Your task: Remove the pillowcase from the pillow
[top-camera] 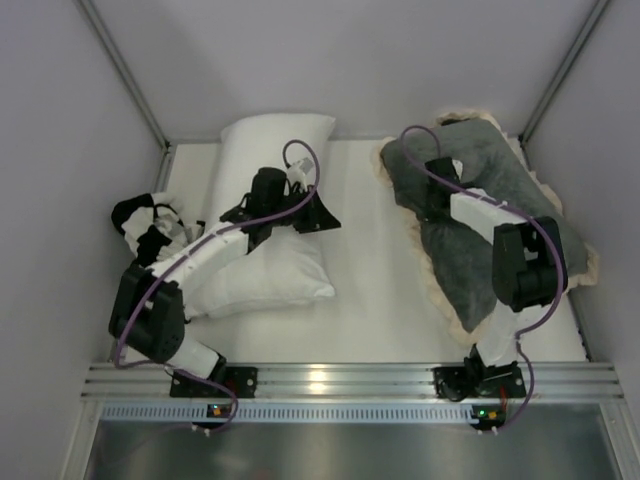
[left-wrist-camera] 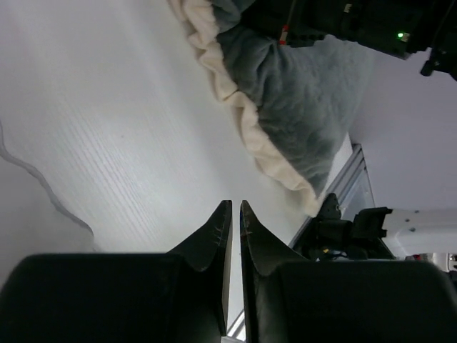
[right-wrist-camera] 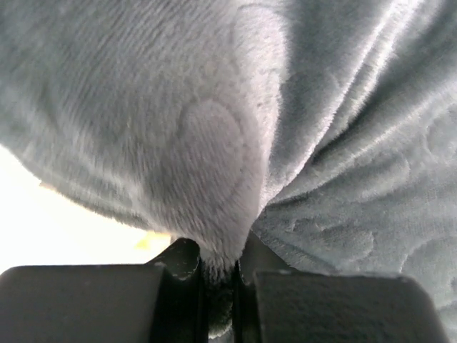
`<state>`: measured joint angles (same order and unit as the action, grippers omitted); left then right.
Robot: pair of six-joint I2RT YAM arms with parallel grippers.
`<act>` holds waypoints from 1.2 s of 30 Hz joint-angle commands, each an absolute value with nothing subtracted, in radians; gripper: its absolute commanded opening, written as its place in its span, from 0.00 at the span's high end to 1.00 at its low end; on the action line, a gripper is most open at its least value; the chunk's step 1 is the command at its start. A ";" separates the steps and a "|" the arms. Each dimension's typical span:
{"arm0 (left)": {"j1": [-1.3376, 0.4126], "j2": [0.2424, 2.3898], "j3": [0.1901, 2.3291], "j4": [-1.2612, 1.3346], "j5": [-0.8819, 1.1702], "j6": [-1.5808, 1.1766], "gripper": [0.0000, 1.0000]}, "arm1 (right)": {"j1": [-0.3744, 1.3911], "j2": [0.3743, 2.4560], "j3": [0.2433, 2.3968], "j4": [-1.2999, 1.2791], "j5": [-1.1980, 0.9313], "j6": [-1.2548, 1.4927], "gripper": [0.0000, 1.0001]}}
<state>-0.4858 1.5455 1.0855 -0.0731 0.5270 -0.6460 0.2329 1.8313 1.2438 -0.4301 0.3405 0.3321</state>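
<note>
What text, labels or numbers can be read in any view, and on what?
None readable.
Pillowcase: embossed pattern only, no letters.
Pillow: plain, no print seen.
Red mark on the right arm: too small to read.

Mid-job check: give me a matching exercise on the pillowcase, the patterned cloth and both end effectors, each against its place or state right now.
Things:
1. pillowcase
2. black-and-white patterned cloth
3. left end effector
4. right end effector

Place or state:
A. shut, nothing between its fingers
B. bunched at the far left of the top view
C. on the right, grey plush face up
D. shut, pinching a fold of grey plush

Pairs: 1-C, 2-B, 3-A, 4-D
</note>
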 commanded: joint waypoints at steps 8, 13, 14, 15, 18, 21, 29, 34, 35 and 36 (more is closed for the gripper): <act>-0.479 1.243 1.040 -0.017 0.606 -0.663 0.85 | 0.267 1.520 1.258 -0.140 -0.650 0.651 1.00; -0.479 1.175 1.046 -0.067 0.588 -0.657 0.84 | 0.213 1.395 1.217 0.062 -0.790 0.874 1.00; -0.479 1.161 1.045 -0.069 0.588 -0.658 0.84 | 0.198 1.382 1.198 0.111 -0.813 0.967 1.00; -0.479 1.155 1.040 -0.071 0.586 -0.660 0.84 | 0.177 1.370 1.174 0.202 -0.840 1.007 1.00; -0.479 1.137 1.031 -0.075 0.587 -0.667 0.83 | 0.060 1.364 1.062 0.312 -0.892 1.129 1.00; -0.479 1.126 1.020 -0.077 0.587 -0.675 0.83 | -0.078 1.434 0.861 0.466 -0.977 1.265 1.00; -0.485 1.166 1.008 -0.064 0.621 -0.690 0.84 | -0.307 1.471 0.744 0.016 -0.772 0.767 0.55; -0.514 1.221 1.014 -0.043 0.614 -0.689 0.84 | -0.353 1.411 0.862 -0.222 -0.592 0.587 0.39; -0.528 1.230 1.015 -0.040 0.612 -0.689 0.84 | -0.353 1.407 0.889 -0.295 -0.536 0.563 0.33; -0.535 1.239 1.017 -0.037 0.609 -0.687 0.83 | -0.353 1.391 0.938 -0.328 -0.502 0.543 0.30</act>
